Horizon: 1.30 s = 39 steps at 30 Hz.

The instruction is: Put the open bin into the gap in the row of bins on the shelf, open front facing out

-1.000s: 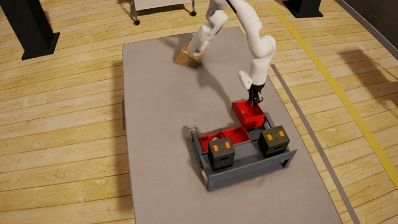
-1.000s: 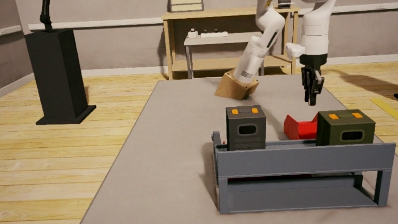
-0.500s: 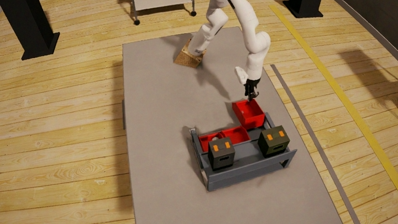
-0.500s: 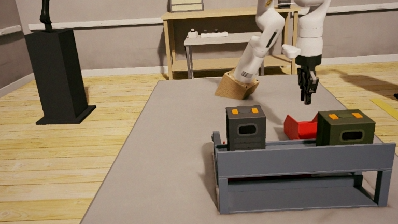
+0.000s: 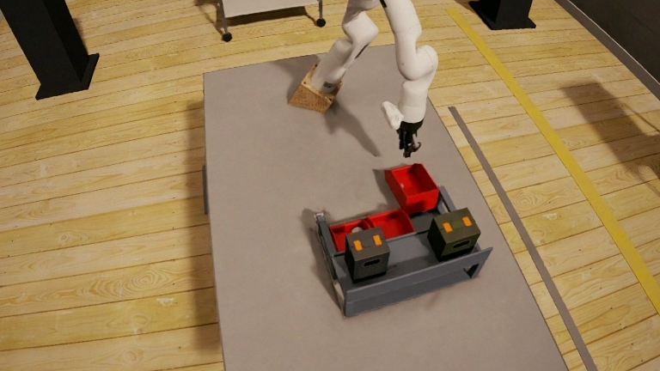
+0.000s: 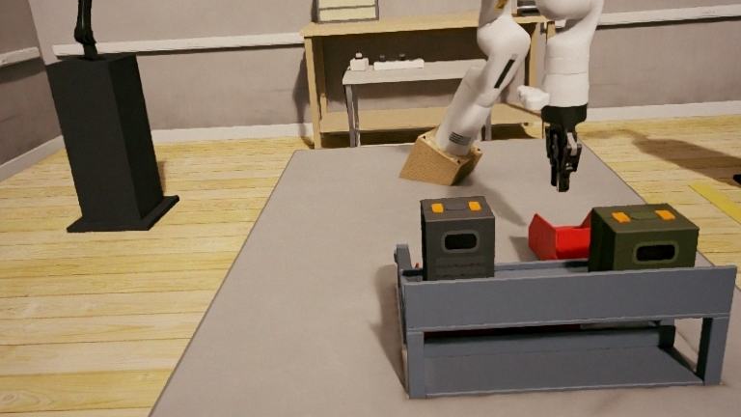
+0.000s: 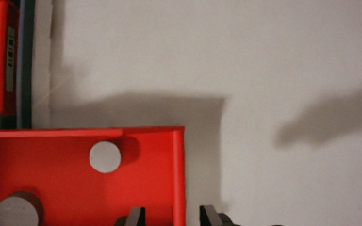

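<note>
The loose red bin [image 5: 422,202] [image 6: 570,241] [image 7: 71,184] is just outside the gap at the right of the row. Its shelf-side end overlaps the shelf's front edge in the top view; what it rests on is unclear. Two round grey parts [image 7: 105,156] [image 7: 19,212] lie in it. My gripper [image 5: 408,153] [image 6: 562,188] [image 7: 172,217] is partly open and holds nothing. It hangs above the bin's outer end, its fingertips on either side of that end wall in the wrist view. Two red bins [image 5: 347,234] [image 5: 391,223] stand in the grey shelf [image 5: 404,294] [image 6: 568,303].
A dark grey box [image 5: 367,258] [image 6: 457,243] and a green box [image 5: 455,235] [image 6: 644,237] stand on the shelf's upper board. The green one is above the gap. The shelf's side post [image 5: 446,199] rises right of the loose bin. The arm's wooden base [image 5: 316,94] [image 6: 439,163] stands farther back.
</note>
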{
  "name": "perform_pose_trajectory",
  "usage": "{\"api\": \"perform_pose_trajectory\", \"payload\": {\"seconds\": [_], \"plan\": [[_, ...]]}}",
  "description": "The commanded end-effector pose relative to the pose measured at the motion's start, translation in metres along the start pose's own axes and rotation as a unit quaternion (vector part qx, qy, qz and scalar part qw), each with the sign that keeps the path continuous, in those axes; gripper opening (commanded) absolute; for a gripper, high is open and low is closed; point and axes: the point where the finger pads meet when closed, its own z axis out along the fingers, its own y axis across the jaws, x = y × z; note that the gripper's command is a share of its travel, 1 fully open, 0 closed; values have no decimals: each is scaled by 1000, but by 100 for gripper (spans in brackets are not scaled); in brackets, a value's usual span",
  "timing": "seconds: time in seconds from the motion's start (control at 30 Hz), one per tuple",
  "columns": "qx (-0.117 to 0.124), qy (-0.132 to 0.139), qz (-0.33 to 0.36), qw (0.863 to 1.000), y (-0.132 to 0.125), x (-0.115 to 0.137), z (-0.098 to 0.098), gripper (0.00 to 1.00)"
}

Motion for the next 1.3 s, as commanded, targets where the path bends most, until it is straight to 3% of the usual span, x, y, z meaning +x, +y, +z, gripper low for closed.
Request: {"api": "perform_pose_trajectory", "payload": {"seconds": [0.0,0.17,1.27], "plan": [[1,1,1,1000,0,1,0,39],[1,1,1,1000,26,1,7,39],[1,1,1,1000,12,1,3,39]]}}
